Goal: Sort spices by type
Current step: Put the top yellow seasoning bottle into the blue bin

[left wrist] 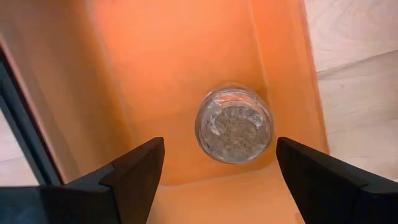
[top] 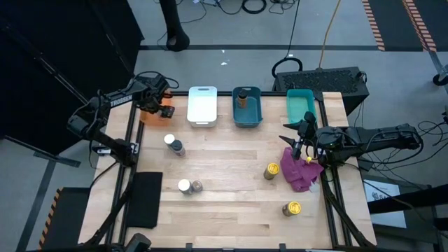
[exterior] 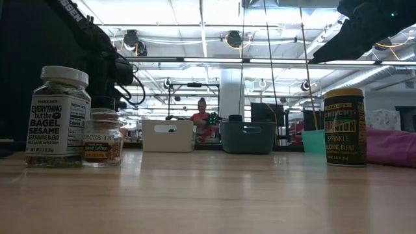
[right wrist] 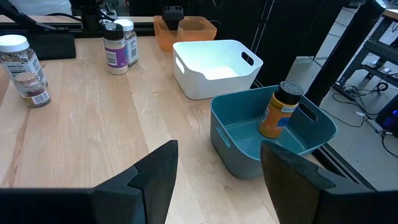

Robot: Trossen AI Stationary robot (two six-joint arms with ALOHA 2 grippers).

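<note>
The left gripper [left wrist: 214,165] hung over the orange bin [left wrist: 168,56] at the table's back left corner, its fingers spread wide with nothing between them. Below it a small jar [left wrist: 234,124] lay in the bin, apart from both fingers, close to one wall.

The right gripper [top: 301,143] hovered above the magenta cloth [top: 299,170] near the right edge, its fingers parted and empty.

Beyond the orange bin stood a white bin [top: 202,106], a blue bin [top: 247,106] holding a dark-lidded jar [right wrist: 278,110], and a teal bin [top: 302,104]. On the wood remained two jars [top: 173,145] left of centre, another pair [top: 189,186] nearer the front, a yellow-lidded jar [top: 271,171] just beside the cloth, and a second yellow-lidded one [top: 291,208] near the front right.
</note>
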